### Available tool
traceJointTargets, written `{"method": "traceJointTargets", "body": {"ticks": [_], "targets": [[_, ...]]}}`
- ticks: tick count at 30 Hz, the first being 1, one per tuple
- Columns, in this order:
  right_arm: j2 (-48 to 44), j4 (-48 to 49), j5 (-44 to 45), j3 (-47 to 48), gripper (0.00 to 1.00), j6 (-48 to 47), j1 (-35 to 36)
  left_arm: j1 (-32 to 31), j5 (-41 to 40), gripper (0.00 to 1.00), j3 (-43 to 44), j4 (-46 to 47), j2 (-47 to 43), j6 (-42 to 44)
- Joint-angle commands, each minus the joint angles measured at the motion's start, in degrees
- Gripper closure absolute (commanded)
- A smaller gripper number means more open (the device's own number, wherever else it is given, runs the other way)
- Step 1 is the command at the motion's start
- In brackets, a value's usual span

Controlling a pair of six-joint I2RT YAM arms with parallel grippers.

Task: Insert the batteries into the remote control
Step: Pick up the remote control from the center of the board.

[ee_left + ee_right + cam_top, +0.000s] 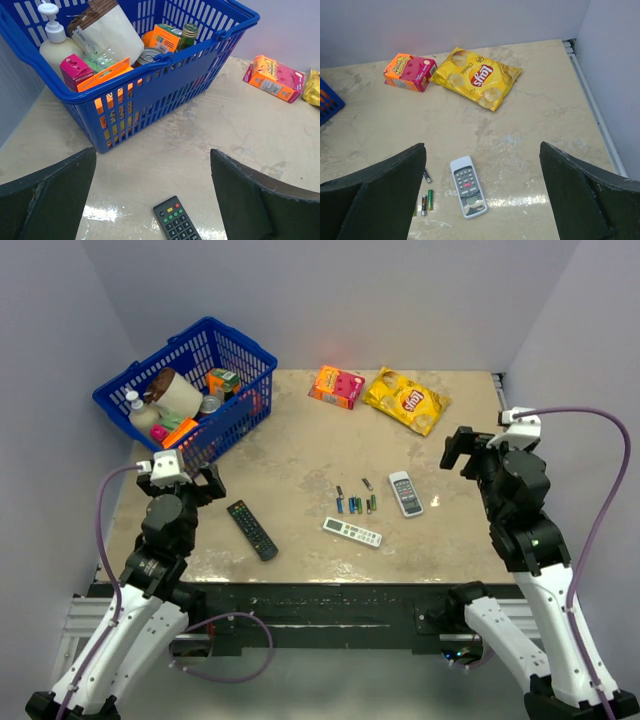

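White remote control (405,493) lies face up, loose batteries (356,503) scattered just beside it.

A blue basket (200,42) packed with groceries stands on the desk (210,125), with an orange-and-pink box (274,78) well apart to its right. The left tool (152,152) is spread wide, and a black remote (176,220) lies on the desk well below its fingers.

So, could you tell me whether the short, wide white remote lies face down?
No, the remote control lies face up, its buttons and display showing.
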Motion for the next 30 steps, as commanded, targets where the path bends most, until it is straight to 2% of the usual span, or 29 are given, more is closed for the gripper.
{"method": "traceJointTargets", "body": {"ticks": [1, 8, 10, 18, 23, 30], "targets": [[1.5, 1.5, 2.1, 1.4, 0.02, 0.3, 0.0, 0.7, 1.3, 0.0, -0.3, 3.1, 0.6, -0.3], [8.6, -3.2, -1.7, 3.6, 0.02, 3.2, 0.0, 0.8, 4.0, 0.0, -0.2, 3.3, 1.9, -0.1], [11.1, -5.5, -1.0, 4.7, 0.02, 6.8, 0.0, 0.8, 4.7, 0.0, -0.2, 3.5, 1.8, 0.1], [30.5, -17.7, -1.4, 10.0, 0.02, 9.7, -0.1, 0.8, 7.6, 0.0, -0.6, 4.7, 2.2, 0.8], [37.2, -17.9, -3.8, 9.6, 0.02, 8.5, -2.2, 0.8, 7.9, 0.0, -0.6, 4.6, 1.8, 0.9], [47.1, -16.8, -11.2, 12.8, 0.15, 3.8, -5.4, 0.7, 9.4, 0.0, -0.2, 4.3, 2.7, 0.8]]}}
